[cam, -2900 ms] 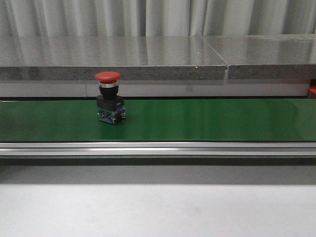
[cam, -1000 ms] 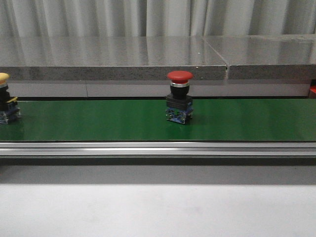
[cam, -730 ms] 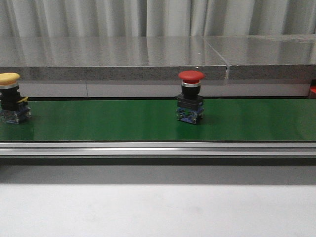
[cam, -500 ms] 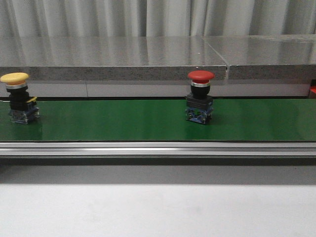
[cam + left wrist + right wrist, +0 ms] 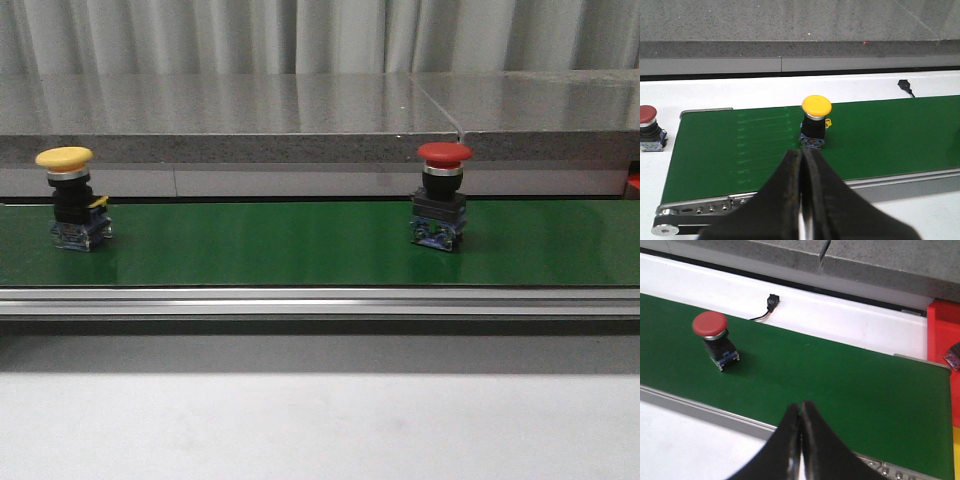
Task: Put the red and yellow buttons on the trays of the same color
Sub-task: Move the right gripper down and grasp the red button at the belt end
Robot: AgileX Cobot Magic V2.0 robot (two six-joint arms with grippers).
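A red button [image 5: 441,196] stands upright on the green belt [image 5: 280,245] right of the middle. A yellow button [image 5: 68,199] stands upright on the belt at the left. In the left wrist view the yellow button [image 5: 815,122] is just beyond my left gripper [image 5: 803,153], which is shut and empty. In the right wrist view the red button [image 5: 715,339] is on the belt, well off to one side of my right gripper [image 5: 801,404], which is shut and empty. A red tray [image 5: 943,332] lies past the belt's end, and a sliver of yellow tray [image 5: 956,452] is beside it. Neither gripper shows in the front view.
A second red button [image 5: 650,128] stands on the white surface just off the belt's end in the left wrist view. The red tray holds a small dark part [image 5: 953,357]. A metal rail [image 5: 320,300] runs along the belt's front. A grey stone ledge [image 5: 300,120] lies behind.
The red button has travelled right along the belt from left of centre to right of centre. The yellow button has come in from the left edge and moved right.
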